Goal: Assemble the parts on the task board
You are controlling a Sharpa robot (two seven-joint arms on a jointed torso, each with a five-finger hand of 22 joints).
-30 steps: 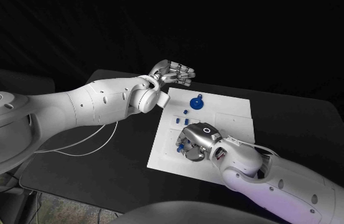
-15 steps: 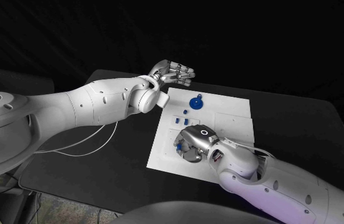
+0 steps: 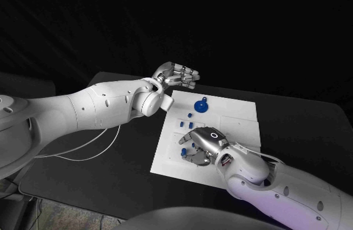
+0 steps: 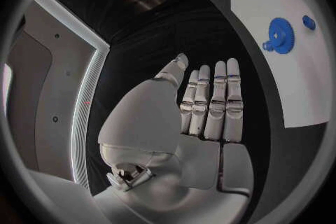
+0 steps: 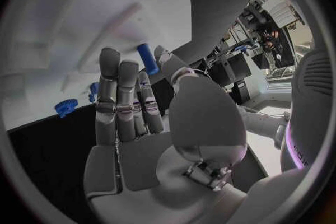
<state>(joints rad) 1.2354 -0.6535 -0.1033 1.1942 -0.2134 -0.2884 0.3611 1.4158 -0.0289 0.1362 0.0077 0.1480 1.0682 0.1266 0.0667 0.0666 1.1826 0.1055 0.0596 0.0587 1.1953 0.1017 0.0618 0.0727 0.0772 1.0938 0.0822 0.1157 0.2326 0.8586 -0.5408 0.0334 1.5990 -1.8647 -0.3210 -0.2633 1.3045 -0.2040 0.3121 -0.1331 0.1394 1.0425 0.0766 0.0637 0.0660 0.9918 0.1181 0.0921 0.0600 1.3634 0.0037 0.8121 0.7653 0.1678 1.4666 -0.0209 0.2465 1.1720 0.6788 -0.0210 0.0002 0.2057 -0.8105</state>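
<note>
The white task board [image 3: 236,112] lies mid-table. A blue gear [image 3: 201,105] [image 4: 281,35] [image 5: 66,106] sits near its far edge. A few small blue pieces [image 3: 186,122] stand just nearer than the gear. My right hand [image 3: 200,146] [image 5: 140,123] hovers low over the board's near left part, fingers stretched out. A short blue peg [image 5: 145,57] [image 3: 183,151] stands on the board beneath its open fingers. My left hand [image 3: 180,76] [image 4: 203,112] is raised off the board's far left corner, fingers straight and side by side, holding nothing.
The black table [image 3: 110,163] surrounds the board. My left forearm [image 3: 96,107] crosses the table's left side, with a thin white cable [image 3: 88,148] trailing under it. The board's right half [image 3: 243,128] is white and partly hidden by my right arm.
My right hand has uncurled: its fingers were bunched over the board's near left part and now stretch out, with the blue peg standing beneath them. The left hand has not moved.
</note>
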